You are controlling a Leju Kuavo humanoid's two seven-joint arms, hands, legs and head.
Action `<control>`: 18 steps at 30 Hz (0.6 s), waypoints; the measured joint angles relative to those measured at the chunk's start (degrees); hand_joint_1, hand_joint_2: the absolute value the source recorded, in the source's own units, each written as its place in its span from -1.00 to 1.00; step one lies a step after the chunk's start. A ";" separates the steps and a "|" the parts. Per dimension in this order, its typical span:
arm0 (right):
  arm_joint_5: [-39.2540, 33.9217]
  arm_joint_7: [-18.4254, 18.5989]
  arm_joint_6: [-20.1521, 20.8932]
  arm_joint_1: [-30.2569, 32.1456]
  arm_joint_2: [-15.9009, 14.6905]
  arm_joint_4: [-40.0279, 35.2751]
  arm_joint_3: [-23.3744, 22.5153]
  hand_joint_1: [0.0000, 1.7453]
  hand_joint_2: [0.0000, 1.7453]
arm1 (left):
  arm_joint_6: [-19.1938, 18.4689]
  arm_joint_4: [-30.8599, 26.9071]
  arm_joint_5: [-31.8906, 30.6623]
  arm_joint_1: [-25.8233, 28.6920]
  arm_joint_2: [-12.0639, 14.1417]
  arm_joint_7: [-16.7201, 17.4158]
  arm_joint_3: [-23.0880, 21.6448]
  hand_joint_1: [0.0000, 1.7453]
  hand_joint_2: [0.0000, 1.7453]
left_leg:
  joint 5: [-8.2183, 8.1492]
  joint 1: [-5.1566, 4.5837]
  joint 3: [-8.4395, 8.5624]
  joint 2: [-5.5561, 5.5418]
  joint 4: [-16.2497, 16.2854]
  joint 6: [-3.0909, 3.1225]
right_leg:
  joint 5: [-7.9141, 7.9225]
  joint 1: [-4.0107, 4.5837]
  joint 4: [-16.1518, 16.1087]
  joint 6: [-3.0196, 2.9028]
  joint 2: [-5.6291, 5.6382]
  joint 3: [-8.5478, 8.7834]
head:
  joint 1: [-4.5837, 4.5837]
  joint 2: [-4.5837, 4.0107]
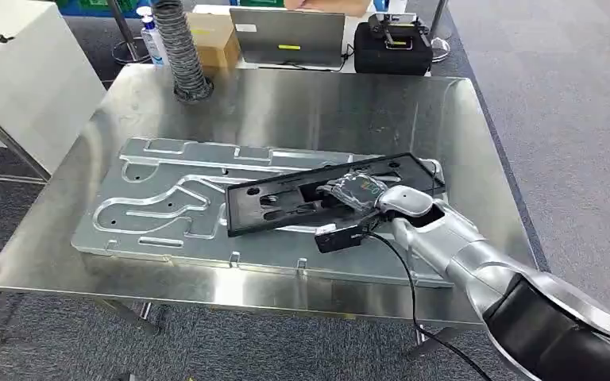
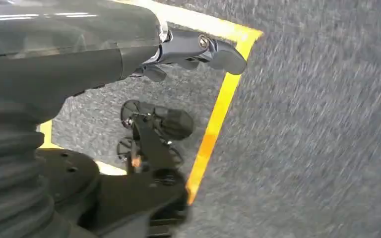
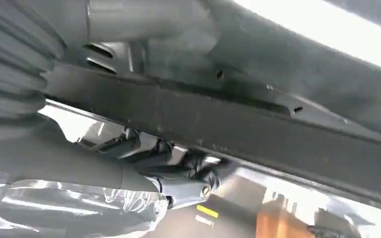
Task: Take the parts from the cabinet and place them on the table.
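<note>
Silver and close to the camera, the right arm reaches forward from the lower right, and its right hand [image 1: 363,193] grips the black panel part [image 1: 286,202] at that part's near end, fingers curled around the edge; the right wrist view shows the dark bar of the part [image 3: 238,119] running across just beyond the fingers [image 3: 178,168]. Beyond and to the left of the hand, the part lies tilted across a larger silver stamped plate [image 1: 167,198], which rests flat on the steel surface [image 1: 302,103]. The left hand [image 2: 198,49] hangs over grey carpet, fingers loosely apart and holding nothing. By my reading, this is the placing step: the part looks nearly down. Next, the hand would need to lower its end until the part rests, then loosen and draw back without dragging it.
</note>
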 joint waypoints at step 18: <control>-18.76 -12.68 -17.60 6.45 2.64 -21.66 -27.41 -1.00 -1.00 | -1.55 0.09 3.41 0.77 -0.31 -1.00 -0.61 -1.00 -1.00 | 8.52 -0.29 9.14 0.20 -17.39 3.64 | -4.42 -0.44 13.71 2.24 2.75 -6.28 | 0.02 -0.02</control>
